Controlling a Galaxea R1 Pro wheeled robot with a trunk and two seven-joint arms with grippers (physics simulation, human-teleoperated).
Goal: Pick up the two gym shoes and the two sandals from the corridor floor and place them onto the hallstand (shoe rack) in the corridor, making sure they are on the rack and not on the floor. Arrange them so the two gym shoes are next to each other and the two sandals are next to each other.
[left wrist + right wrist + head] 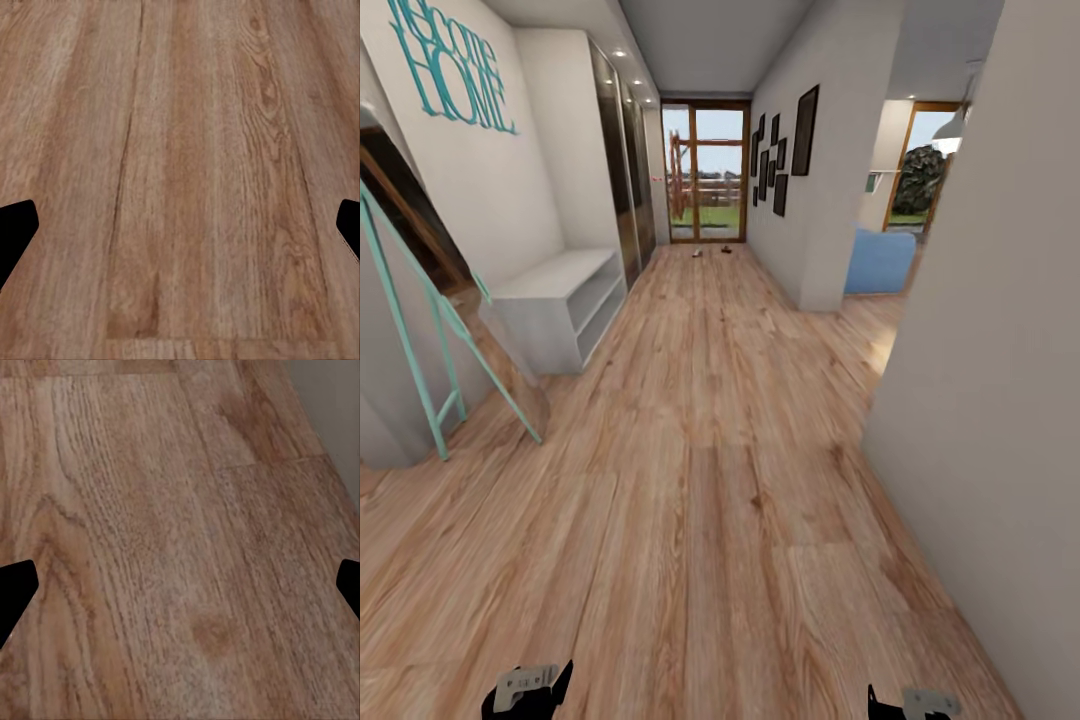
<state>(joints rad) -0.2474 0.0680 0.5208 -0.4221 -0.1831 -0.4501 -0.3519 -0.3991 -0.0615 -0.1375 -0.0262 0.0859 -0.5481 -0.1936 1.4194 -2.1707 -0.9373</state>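
Your left gripper (180, 225) had its jaws spread wide, one dark fingertip (15, 232) at each edge of the left wrist view, with nothing but bare corridor floor (187, 150) between them. Your right gripper (180, 585) was released the same way, its fingertips (15, 589) far apart over the planks, and a strip of grey wall (330, 405) showed at one corner of the right wrist view. In the head view you could see both grippers low at the bottom edge, the left (528, 690) and the right (910, 703), each hanging over the wood-grain floor (710, 480) and holding nothing.

Further out, the hallstand (560, 300) stood against the left-hand wall, a light grey bench with open shelf levels below, just short of the mirrored wardrobe (625, 170). A teal-framed leaning stand (420, 330) sat nearer to you on the left, below teal lettering (450, 70) on the wall. Dark picture frames (785, 150) hung on the right-hand wall.

The shoes lay well away from you at the far end of the corridor, before the glass door (705, 170): a pale speck (697, 252) and a brown speck (727, 250) on the floor, too small to tell which was sneaker and which sandal
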